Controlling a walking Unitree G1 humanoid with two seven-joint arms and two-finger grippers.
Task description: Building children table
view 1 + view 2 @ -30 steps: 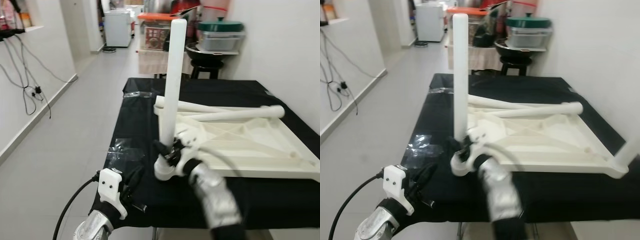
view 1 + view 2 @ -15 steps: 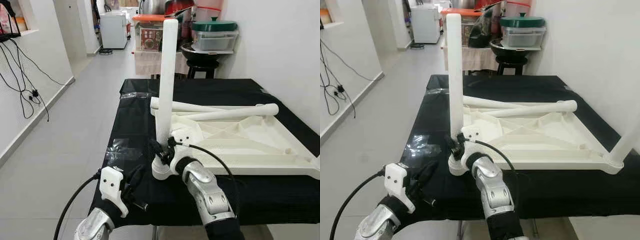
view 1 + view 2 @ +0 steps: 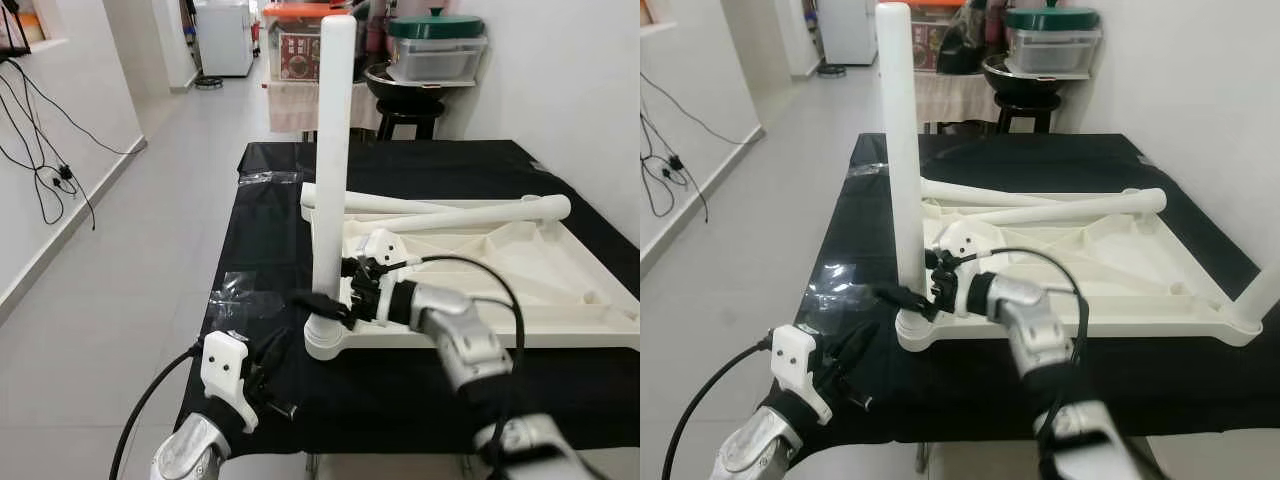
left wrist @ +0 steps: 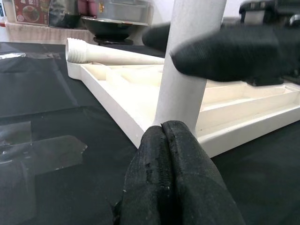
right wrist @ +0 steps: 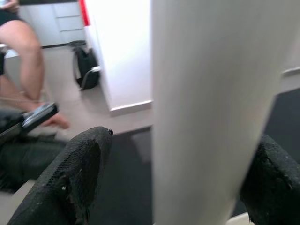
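A white children's table top [image 3: 520,300] lies upside down on a black-covered table [image 3: 270,230]. One white leg [image 3: 332,150] stands upright in its near left corner socket. Two more legs [image 3: 460,215] lie across the far side of the top. My right gripper [image 3: 322,285] reaches in from the right and is open around the upright leg just above the socket. Its fingers [image 5: 79,178] stand on either side of the leg [image 5: 211,108], one with a gap to it. My left gripper [image 4: 164,136] is shut and empty, low at the table's near left edge, pointing at the leg's base.
Clear tape patches [image 3: 235,295] are stuck on the cloth. A stool with pots and boxes [image 3: 410,100] stands beyond the table. A white wall runs along the right, and open floor [image 3: 130,260] with wall cables [image 3: 50,170] lies on the left. A person's legs [image 5: 23,51] are nearby.
My right arm has swung out to the right, so its gripper now holds around the leg's base from the side. The camera has shifted a little. The left gripper is unchanged.
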